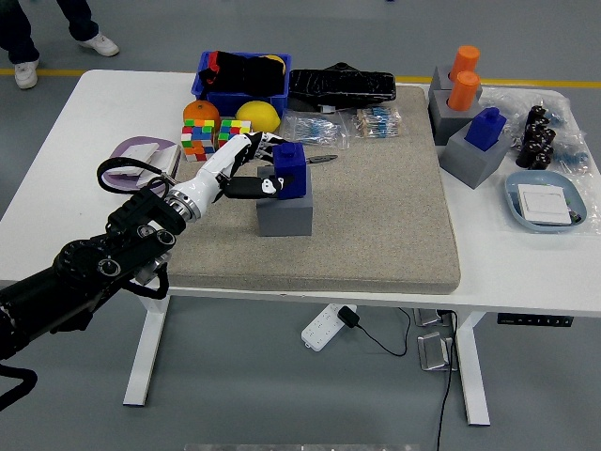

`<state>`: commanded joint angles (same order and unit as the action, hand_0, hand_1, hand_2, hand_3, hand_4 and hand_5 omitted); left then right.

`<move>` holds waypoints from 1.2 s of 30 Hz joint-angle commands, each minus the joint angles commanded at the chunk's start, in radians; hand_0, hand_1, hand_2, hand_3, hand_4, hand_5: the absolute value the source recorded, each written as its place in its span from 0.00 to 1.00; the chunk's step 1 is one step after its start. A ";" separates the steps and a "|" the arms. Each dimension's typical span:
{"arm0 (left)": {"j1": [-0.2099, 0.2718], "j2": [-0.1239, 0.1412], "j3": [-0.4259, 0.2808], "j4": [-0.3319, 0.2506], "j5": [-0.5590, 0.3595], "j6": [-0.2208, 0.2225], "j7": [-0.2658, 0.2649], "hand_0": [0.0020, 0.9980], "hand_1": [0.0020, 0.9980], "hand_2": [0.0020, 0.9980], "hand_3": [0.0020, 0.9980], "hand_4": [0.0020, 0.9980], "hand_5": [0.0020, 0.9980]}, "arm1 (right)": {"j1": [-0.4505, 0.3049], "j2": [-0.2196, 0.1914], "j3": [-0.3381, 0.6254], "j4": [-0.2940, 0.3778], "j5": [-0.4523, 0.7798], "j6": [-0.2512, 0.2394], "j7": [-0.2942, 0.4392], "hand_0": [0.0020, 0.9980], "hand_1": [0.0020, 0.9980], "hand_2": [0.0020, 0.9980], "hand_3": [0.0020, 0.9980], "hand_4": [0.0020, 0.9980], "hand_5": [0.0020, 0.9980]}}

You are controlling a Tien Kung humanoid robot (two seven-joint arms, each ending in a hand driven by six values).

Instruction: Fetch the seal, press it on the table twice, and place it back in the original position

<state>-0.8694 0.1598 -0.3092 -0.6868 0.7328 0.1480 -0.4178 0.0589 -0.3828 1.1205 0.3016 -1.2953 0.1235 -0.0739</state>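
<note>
A blue seal [291, 169] stands partly in a grey holder block [285, 211] on the beige mat [376, 207]. My left hand [255, 169] is shut on the blue seal, thumb at its front and fingers behind. My left arm [113, 263] reaches in from the lower left. A second blue seal [485, 127] stands in another grey holder [476, 155] at the right. My right arm is not in view.
Two cube puzzles [214, 134], an orange [200, 111], a yellow fruit [256, 115] and a blue bin [242, 83] stand behind my hand. Orange cylinders [464, 77], dark parts [540, 136] and a grey-blue dish [549, 199] are at the right. A person's feet [56, 47] show top left.
</note>
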 joint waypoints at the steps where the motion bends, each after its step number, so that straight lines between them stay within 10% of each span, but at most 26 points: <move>1: -0.003 0.000 0.004 0.003 0.000 0.000 0.000 0.85 0.54 0.46 0.69 0.53 0.00 | 0.001 -0.001 0.000 0.000 0.000 0.000 0.000 0.78 0.66 0.67 0.67 0.82 0.57; 36: -0.030 0.006 0.069 0.048 -0.003 -0.010 -0.009 0.85 0.54 0.46 0.69 0.53 0.00 | 0.002 -0.001 0.008 0.000 -0.001 0.000 0.001 0.78 0.66 0.67 0.67 0.82 0.57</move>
<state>-0.8993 0.1657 -0.2402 -0.6389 0.7297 0.1378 -0.4270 0.0612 -0.3834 1.1282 0.3016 -1.2965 0.1232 -0.0727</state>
